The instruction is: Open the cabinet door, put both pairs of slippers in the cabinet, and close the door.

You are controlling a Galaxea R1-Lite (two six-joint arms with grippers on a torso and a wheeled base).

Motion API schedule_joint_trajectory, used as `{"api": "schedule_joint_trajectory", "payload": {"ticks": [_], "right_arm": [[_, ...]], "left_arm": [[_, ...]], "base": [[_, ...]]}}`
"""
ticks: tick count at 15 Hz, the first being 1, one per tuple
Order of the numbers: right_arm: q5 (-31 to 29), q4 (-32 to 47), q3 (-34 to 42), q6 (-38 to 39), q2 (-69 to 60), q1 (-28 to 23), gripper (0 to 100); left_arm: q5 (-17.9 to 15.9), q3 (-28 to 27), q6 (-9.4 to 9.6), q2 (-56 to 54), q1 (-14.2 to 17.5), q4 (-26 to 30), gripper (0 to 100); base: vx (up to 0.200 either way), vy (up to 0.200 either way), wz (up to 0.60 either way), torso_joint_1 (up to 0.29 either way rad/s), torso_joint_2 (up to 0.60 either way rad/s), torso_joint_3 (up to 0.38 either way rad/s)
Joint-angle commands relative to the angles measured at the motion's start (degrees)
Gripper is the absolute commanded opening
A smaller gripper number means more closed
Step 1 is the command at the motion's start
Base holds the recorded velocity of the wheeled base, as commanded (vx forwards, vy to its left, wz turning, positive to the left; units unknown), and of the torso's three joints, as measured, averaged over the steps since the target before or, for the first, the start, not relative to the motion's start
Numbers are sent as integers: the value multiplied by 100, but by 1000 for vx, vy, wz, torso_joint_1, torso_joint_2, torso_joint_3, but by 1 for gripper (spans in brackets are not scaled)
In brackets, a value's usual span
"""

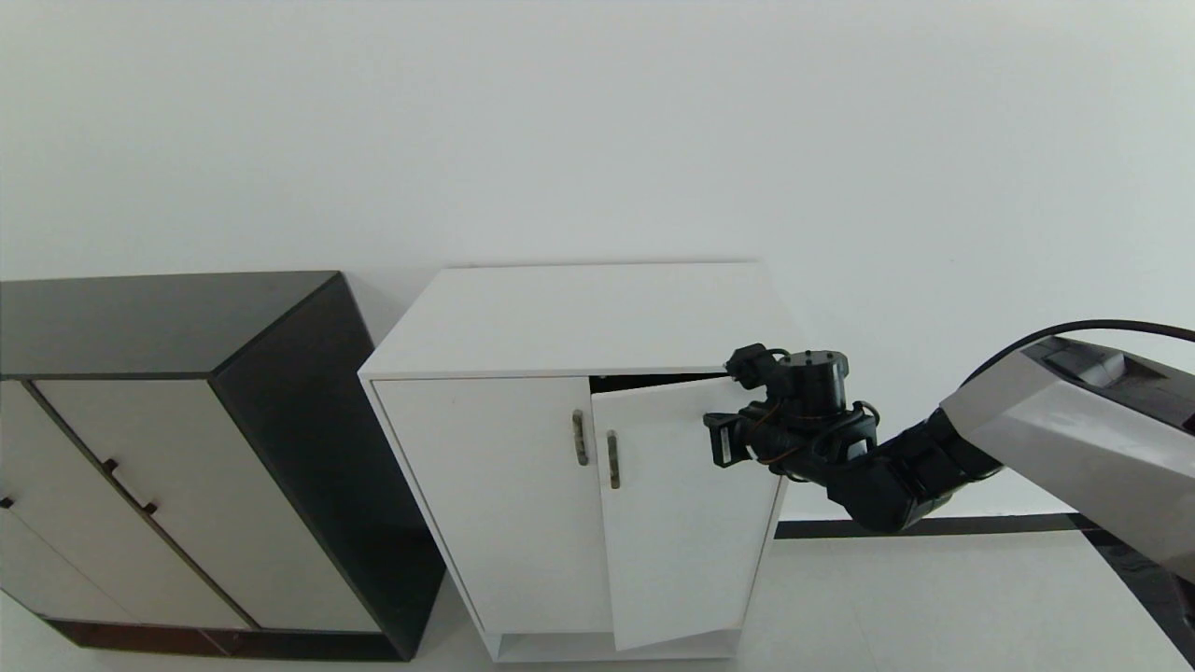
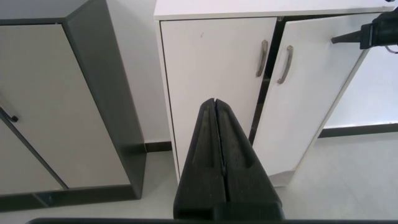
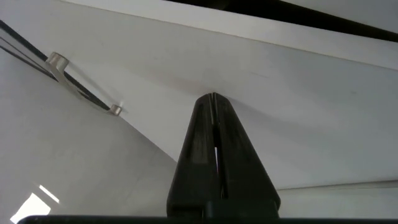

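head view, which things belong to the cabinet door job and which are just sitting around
Job:
white cabinet
its right door, ajar
that door's handle
right gripper, shut, at the door's upper part
left gripper, shut, facing the cabinet

Just there:
dark cabinet on the left
black floor strip along the wall

The inside of the white cabinet (image 1: 579,317) is seen merely as a dark slit above its ajar right door (image 1: 681,504); its contents are hidden. The dark cabinet (image 1: 308,439) on the left is cut off at its left side. Whether the right gripper (image 3: 213,98), its tips closed, touches the door cannot be told.
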Motion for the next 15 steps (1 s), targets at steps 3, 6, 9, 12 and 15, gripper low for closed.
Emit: {"api": "schedule_joint_trajectory", "payload": {"ticks": [3, 6, 9, 12, 15], "right_arm": [[2, -4, -67, 0, 40, -80, 0], [11, -4, -76, 0, 40, -142, 0], [11, -13, -93, 0, 66, -142, 0], [11, -13, -146, 0, 119, -168, 0], [11, -13, -155, 8, 119, -177, 0]], "left_arm": [[1, 0, 0, -1, 1, -7, 0], [1, 0, 0, -1, 1, 1, 0], [1, 0, 0, -1, 1, -7, 0], [1, 0, 0, -1, 1, 1, 0], [1, 0, 0, -1, 1, -7, 0]], "base": [[0, 0, 0, 0, 0, 0], [0, 0, 0, 0, 0, 0], [0, 0, 0, 0, 0, 0], [0, 0, 0, 0, 0, 0], [0, 0, 0, 0, 0, 0]]}}
